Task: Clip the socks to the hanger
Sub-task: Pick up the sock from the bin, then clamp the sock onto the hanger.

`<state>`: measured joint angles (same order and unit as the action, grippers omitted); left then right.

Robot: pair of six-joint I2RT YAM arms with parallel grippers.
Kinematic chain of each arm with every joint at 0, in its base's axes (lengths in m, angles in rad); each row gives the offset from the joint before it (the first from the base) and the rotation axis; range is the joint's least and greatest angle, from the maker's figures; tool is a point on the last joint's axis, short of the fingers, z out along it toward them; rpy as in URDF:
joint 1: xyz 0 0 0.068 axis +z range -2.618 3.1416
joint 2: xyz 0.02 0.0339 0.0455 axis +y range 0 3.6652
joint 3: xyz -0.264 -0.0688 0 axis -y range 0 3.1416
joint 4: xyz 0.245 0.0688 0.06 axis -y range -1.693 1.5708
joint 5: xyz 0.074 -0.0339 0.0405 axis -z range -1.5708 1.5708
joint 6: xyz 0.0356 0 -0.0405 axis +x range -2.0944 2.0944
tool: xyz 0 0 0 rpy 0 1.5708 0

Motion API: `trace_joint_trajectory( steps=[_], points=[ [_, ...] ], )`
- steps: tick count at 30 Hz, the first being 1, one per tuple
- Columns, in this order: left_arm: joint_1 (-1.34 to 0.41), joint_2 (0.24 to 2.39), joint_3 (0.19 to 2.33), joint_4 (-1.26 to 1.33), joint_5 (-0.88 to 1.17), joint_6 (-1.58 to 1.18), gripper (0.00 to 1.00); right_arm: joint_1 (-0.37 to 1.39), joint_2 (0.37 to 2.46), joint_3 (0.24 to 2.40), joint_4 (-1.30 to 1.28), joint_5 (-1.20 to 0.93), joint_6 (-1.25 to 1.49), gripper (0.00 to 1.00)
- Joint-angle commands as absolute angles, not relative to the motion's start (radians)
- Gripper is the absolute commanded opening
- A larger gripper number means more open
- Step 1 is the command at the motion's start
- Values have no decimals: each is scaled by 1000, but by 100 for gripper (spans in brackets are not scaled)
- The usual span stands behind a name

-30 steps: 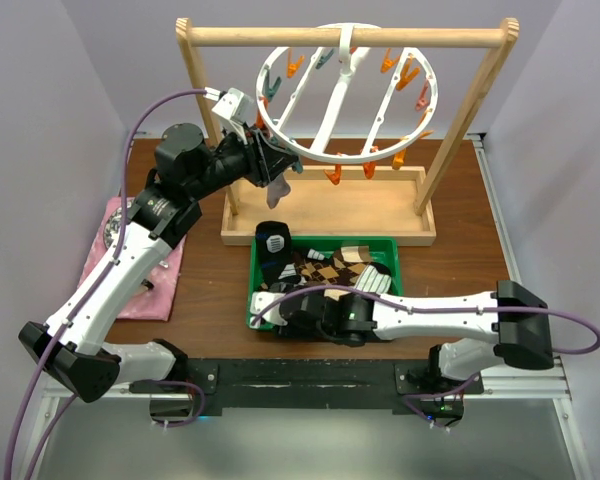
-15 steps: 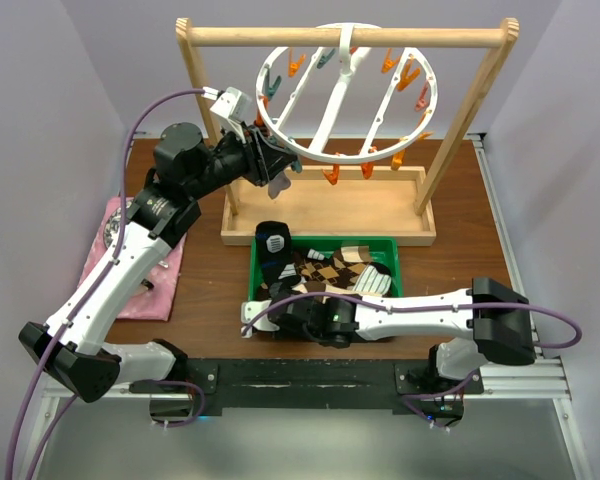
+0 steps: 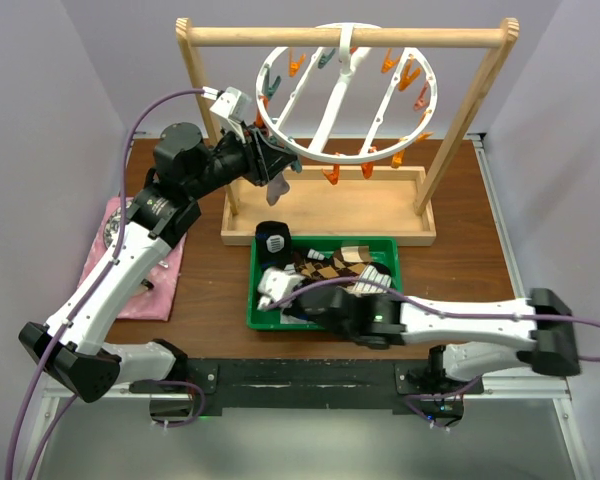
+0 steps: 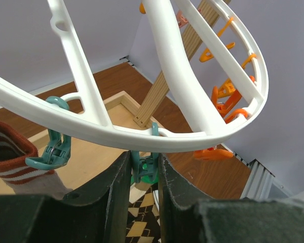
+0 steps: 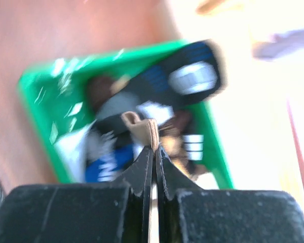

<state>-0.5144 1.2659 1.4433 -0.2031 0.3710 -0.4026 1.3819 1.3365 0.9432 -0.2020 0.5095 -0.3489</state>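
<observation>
Patterned socks (image 3: 325,268) heaped in green tray (image 3: 254,288); white pegged hanger (image 3: 333,108) hangs tilted.

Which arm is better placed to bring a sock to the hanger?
Right: the right gripper pinches a beige sock over the green tray; the left gripper is squeezing a teal peg.

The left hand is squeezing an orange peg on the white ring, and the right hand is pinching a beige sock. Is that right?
Not quite. The peg in the left hand is teal, not orange, as the left wrist view shows. The right hand does pinch a beige sock.
</observation>
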Motion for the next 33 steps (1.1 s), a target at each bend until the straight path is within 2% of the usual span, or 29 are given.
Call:
trace_joint_trajectory(
  steps=[1,7,12,17,21,25,33],
  points=[
    [-508,1259,1463,-178,396,-410,0,1384,1126,835,232,831,-282,0],
    [-508,1270,1474,-172,400,-429,0,1329,1189,739,813,1080,-388,0],
    [-514,1278,1486,-183,379,-451,0,1238,1316,805,997,1091,-413,0],
    [-531,1281,1497,-192,327,-454,0,1218,1404,854,1247,1083,-552,0],
    [-558,1298,1526,-222,279,-456,0,1177,1381,865,1260,1025,-491,0],
    [-572,1302,1545,-221,268,-457,0,1137,1307,879,1018,882,-245,0],
    [-589,1321,1563,-245,216,-466,0,1131,1285,862,960,836,-235,0]
  ],
)
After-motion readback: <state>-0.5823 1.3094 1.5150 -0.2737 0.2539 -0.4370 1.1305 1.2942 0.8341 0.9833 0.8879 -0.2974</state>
